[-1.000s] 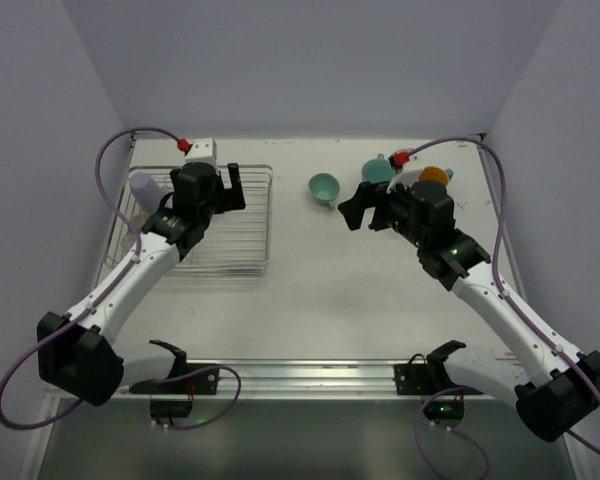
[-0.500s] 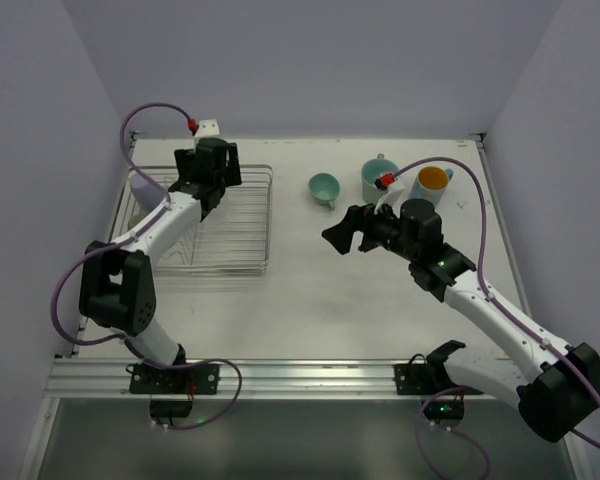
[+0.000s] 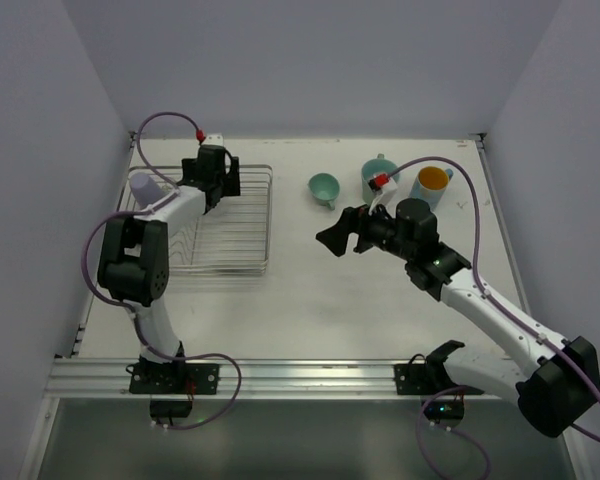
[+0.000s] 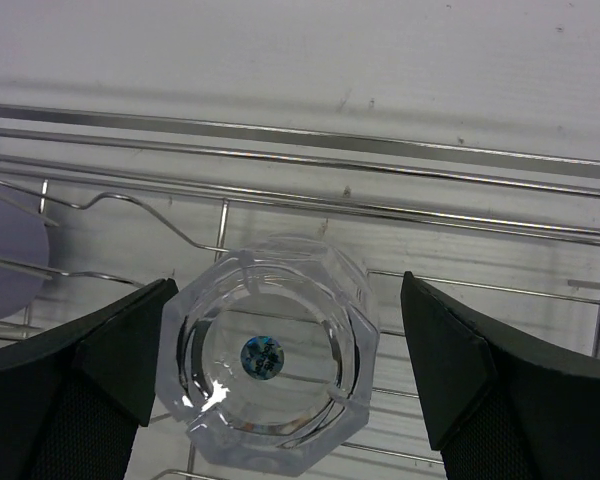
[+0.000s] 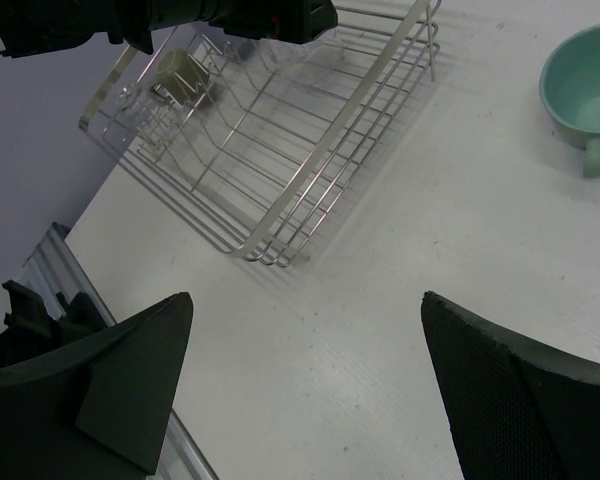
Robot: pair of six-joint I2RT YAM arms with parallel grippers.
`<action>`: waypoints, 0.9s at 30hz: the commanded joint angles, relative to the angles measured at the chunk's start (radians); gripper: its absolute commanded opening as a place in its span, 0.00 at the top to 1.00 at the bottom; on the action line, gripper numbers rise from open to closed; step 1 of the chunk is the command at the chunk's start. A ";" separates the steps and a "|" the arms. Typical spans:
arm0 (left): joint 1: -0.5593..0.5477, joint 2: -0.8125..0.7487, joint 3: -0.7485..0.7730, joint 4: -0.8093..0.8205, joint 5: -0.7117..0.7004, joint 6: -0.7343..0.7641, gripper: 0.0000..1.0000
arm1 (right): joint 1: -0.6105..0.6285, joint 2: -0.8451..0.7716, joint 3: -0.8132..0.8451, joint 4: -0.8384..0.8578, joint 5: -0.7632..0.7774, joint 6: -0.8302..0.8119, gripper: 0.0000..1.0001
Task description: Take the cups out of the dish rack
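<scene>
Currently left gripper [image 4: 287, 300] sits spread wide, straddling a clear glass [image 4: 268, 390] in the dish rack [image 4: 380, 205]. Right gripper [image 5: 305, 300] hangs wide apart, empty, above the table [image 5: 360, 250].

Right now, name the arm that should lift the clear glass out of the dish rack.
Left. The left gripper is open with a finger on each side of the clear glass in the dish rack. The right gripper, also open, hangs over the table, apart from the rack.
</scene>
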 commanded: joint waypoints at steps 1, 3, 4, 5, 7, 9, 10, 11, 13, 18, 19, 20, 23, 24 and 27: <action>0.003 0.014 0.050 0.071 0.045 0.019 0.02 | 0.010 0.016 0.024 0.041 -0.019 0.009 0.01; 0.003 0.014 0.046 0.074 0.045 0.010 0.08 | 0.016 0.022 0.027 0.041 -0.015 0.009 0.01; 0.001 0.011 0.035 0.077 0.043 0.007 0.15 | 0.017 0.022 0.027 0.041 -0.011 0.008 0.01; 0.001 0.006 0.029 0.080 0.042 0.005 0.20 | 0.017 0.023 0.029 0.041 -0.011 0.009 0.01; 0.001 -0.018 0.018 0.083 0.034 -0.004 0.30 | 0.023 0.028 0.035 0.041 -0.008 0.011 0.01; 0.003 -0.055 0.017 0.074 0.031 -0.013 0.41 | 0.026 0.034 0.044 0.041 -0.005 0.019 0.01; 0.003 -0.072 0.021 0.068 0.032 -0.015 0.45 | 0.031 0.040 0.047 0.043 -0.007 0.023 0.01; 0.003 -0.090 0.020 0.063 0.035 -0.019 0.51 | 0.034 0.045 0.052 0.046 -0.002 0.040 0.01; 0.003 -0.159 0.015 0.046 0.057 -0.028 0.58 | 0.046 0.051 0.052 0.073 0.010 0.069 0.01; -0.001 -0.372 -0.040 0.017 0.161 -0.096 0.63 | 0.056 0.080 0.032 0.240 -0.030 0.239 0.01; -0.001 -0.409 -0.074 0.015 0.216 -0.113 0.64 | 0.057 0.091 0.034 0.264 -0.045 0.264 0.01; -0.001 -0.443 -0.092 0.015 0.250 -0.151 0.64 | 0.059 0.112 0.037 0.291 -0.062 0.307 0.01; 0.001 -0.581 -0.186 0.040 0.429 -0.249 0.66 | 0.076 0.148 0.061 0.394 -0.128 0.368 0.01; 0.001 -0.648 -0.215 0.066 0.478 -0.277 0.66 | 0.089 0.166 0.066 0.432 -0.139 0.377 0.01; -0.001 -0.772 -0.377 0.202 0.664 -0.418 0.67 | 0.120 0.197 0.087 0.514 -0.162 0.393 0.01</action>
